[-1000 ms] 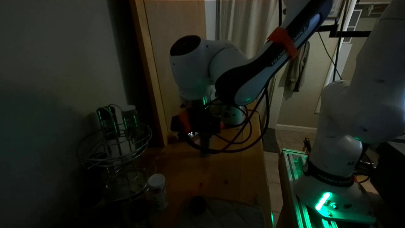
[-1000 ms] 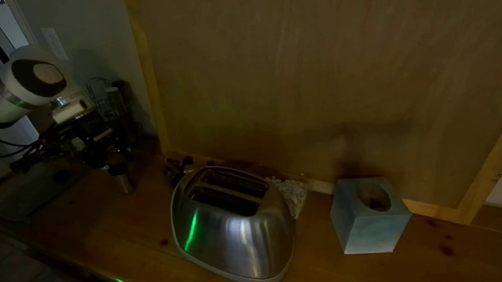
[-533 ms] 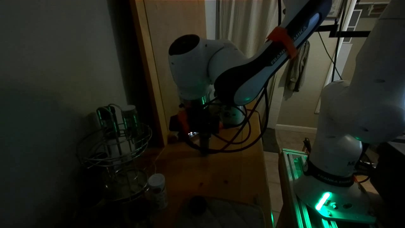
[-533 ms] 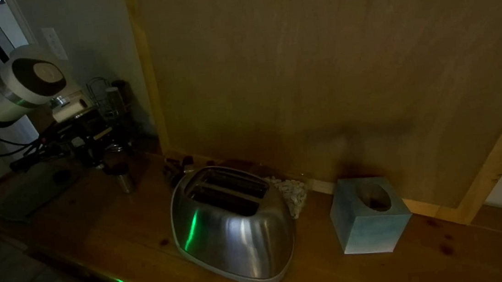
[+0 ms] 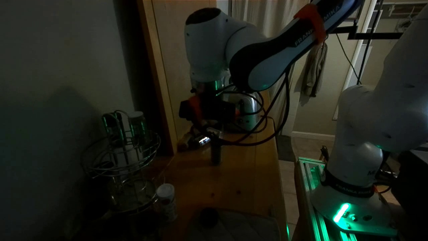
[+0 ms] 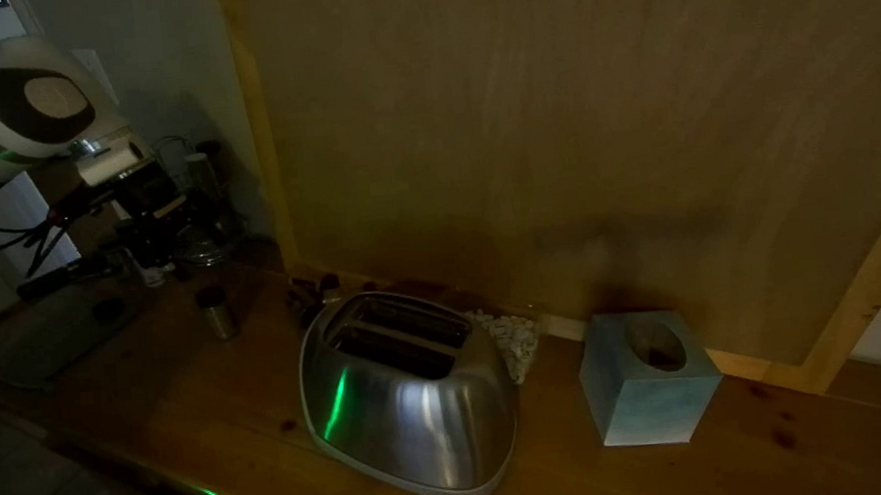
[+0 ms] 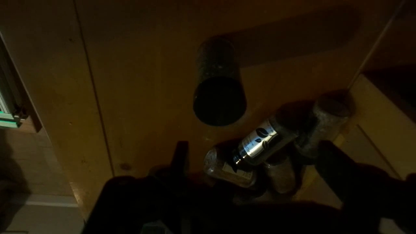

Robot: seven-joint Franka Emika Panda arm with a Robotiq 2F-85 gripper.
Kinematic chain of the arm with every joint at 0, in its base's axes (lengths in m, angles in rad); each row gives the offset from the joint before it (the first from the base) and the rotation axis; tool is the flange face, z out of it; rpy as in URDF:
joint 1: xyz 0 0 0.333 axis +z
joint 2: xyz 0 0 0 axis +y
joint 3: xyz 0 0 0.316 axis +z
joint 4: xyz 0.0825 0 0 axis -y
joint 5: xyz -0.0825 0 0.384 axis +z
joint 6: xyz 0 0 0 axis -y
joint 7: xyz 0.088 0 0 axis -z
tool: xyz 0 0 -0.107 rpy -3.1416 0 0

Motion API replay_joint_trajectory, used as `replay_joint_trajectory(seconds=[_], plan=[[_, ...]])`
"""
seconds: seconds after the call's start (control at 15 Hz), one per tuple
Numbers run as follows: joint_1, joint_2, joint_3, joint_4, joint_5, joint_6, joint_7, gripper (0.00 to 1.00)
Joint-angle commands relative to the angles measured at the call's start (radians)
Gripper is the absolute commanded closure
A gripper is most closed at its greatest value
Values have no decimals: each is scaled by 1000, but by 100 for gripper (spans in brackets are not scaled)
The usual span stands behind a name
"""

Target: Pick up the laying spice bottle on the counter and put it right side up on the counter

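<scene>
A spice bottle [image 6: 217, 313] with a dark cap stands upright on the wooden counter [image 6: 180, 402]; in the wrist view its round cap [image 7: 220, 101] faces the camera. Several more spice bottles lie in a heap beside it, among them a silver-labelled bottle [image 7: 260, 140] and a clear bottle [image 7: 229, 167]. My gripper [image 7: 253, 145] is raised above the counter, fingers wide apart and nothing gripped. The heap appears between the fingers in the wrist view, but lower down. In an exterior view the standing bottle [image 5: 216, 154] is below the gripper and free of it.
A wire spice rack [image 5: 125, 167] and a white-lidded container [image 5: 166, 201] stand by the wall. A steel toaster [image 6: 417, 419], a bag of pale pieces [image 6: 510, 338] and a blue tissue box [image 6: 647, 381] line the counter. A wooden board [image 6: 560, 147] rises behind. A quilted mat [image 5: 237, 227] lies nearby.
The gripper was down around the upright bottle's cap; its fingers have spread and it has risen clear. The bottle has stayed standing on the counter.
</scene>
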Motion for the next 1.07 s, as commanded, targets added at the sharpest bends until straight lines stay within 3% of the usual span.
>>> replay_joint_trajectory(seconds=[0.0, 0.47, 1.0], plan=[[30, -128, -27, -8, 114, -25, -124, 0], [14, -247, -29, 18, 253, -122, -235, 0], [-11, -233, 2, 9, 228, -105, -217, 0]])
